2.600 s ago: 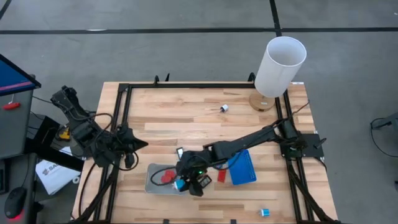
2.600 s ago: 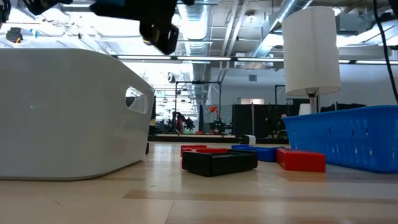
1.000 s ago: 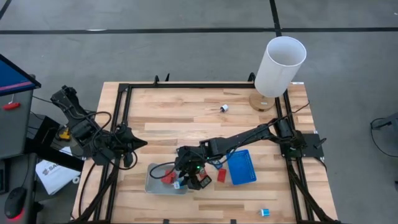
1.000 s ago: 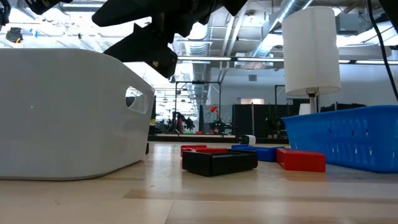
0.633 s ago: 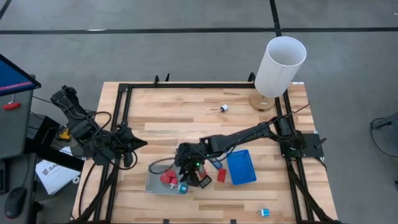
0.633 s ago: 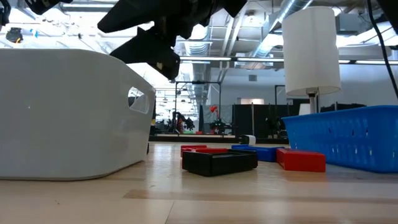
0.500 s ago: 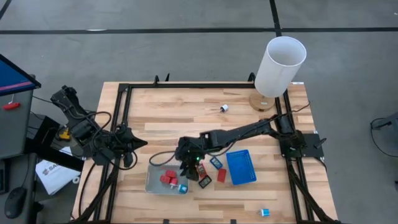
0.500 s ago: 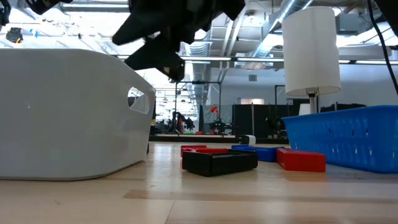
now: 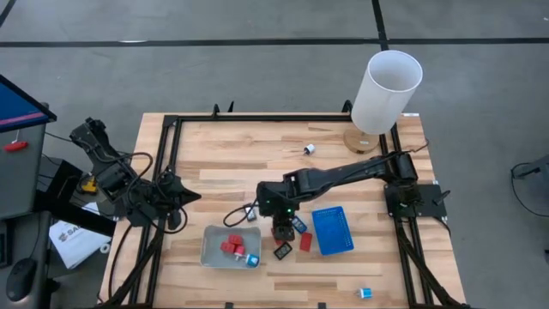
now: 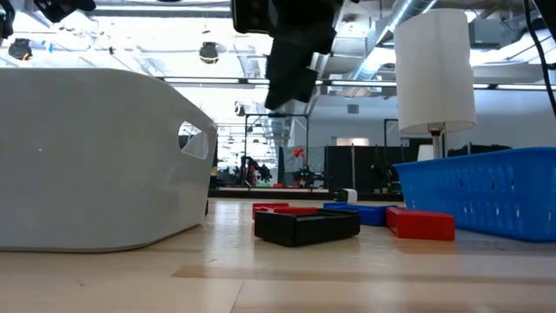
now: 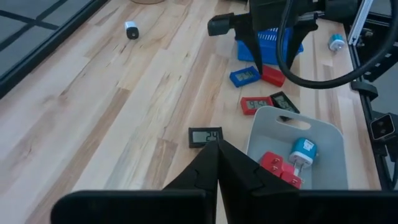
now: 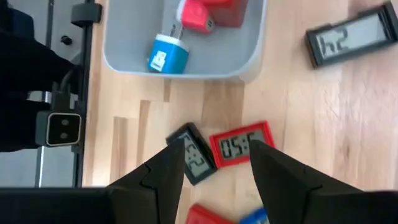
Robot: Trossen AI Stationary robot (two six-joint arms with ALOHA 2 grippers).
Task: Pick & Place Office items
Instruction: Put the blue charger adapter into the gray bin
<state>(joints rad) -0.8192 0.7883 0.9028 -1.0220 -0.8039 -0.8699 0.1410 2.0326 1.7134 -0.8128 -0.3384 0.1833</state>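
Withdrawn from the grey tray [image 9: 208, 247], the right gripper [image 12: 214, 163] hovers, fingers spread, over the red-framed display [image 12: 240, 144].

In the low view the grey tray [image 10: 95, 156] is cut by the left edge and hides everything inside and behind it, and the blue tray [image 10: 486, 191] runs off the right edge. Right end effector [image 12: 214, 165] covers part of the black display [image 12: 194, 163] and the blue piece [image 12: 255, 216] at the bottom edge. Bit near the worktop's front edge [image 9: 364, 293] is too small to identify.
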